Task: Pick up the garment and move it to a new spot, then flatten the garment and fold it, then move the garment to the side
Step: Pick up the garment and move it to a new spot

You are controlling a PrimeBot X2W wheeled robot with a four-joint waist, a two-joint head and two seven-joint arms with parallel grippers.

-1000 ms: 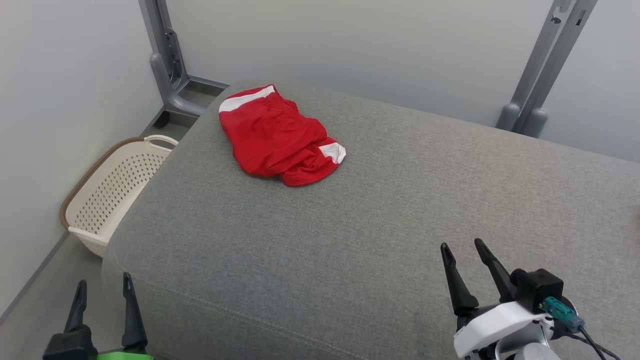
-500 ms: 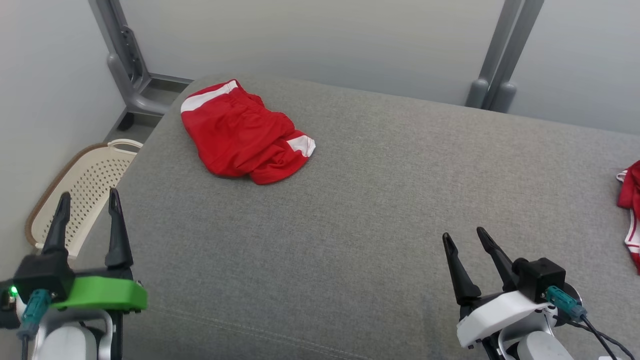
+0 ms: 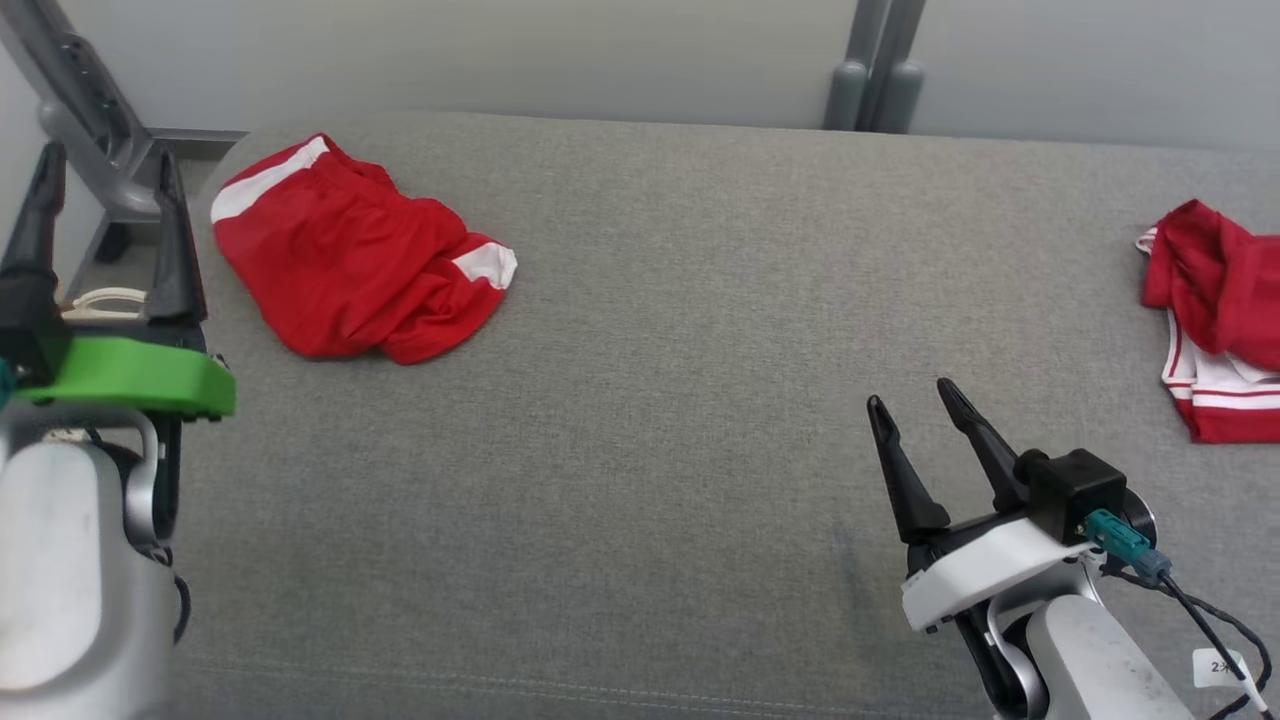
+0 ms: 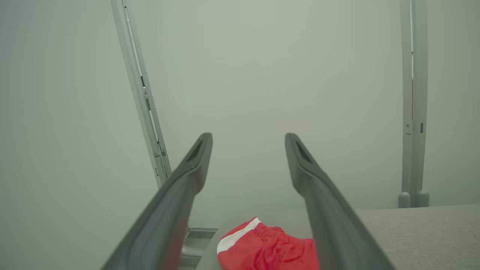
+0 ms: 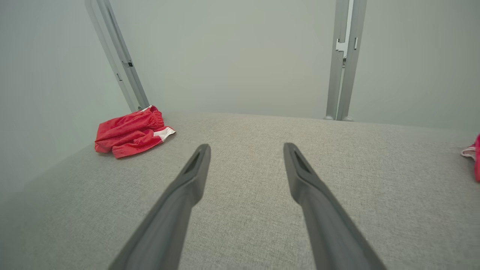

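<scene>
Backdrop, head view: pale plain wall point(image 3: 500, 50) behind a wide bench point(image 3: 650, 430) covered in grey woven fabric; one grey post point(image 3: 875, 65) stands at the far edge, and a slanted post point(image 3: 75, 95) stands at the far left corner.
Left pincer point(image 3: 107, 158), head view: raised at the bench's left edge, green collar under two dark fingers, jaws spread wide, nothing between them.
Right pincer point(image 3: 910, 395), head view: low over the near right part of the bench, jaws wide, empty.
Crumpled red garment point(image 3: 350, 270), head view: a bundle with white bands lying on the bench just right of the left pincer's fingers, well apart from the right pincer, ahead of it and far to its left.
Striped red garment point(image 3: 1215, 300), head view: white trim with red stripes, on the bench ahead and to the right of the right pincer, cut by the picture's edge.
Basket handle point(image 3: 100, 298), head view: pale, seen between the left pincer's fingers.

Left pincer point(image 4: 248, 137), left wrist view: jaws wide, aimed at the wall point(image 4: 262, 75).
Crumpled red garment point(image 4: 270, 251), left wrist view: low between the two fingers, on the bench point(image 4: 412, 232), partly hidden by the right-hand finger.

Right pincer point(image 5: 246, 146), right wrist view: jaws wide, bare bench point(image 5: 247, 187) between the fingers.
Crumpled red garment point(image 5: 129, 133), right wrist view: ahead and left of the left-hand fingertip, well apart.
Striped red garment point(image 5: 474, 153), right wrist view: a sliver at the right edge, well apart from the right-hand finger.
</scene>
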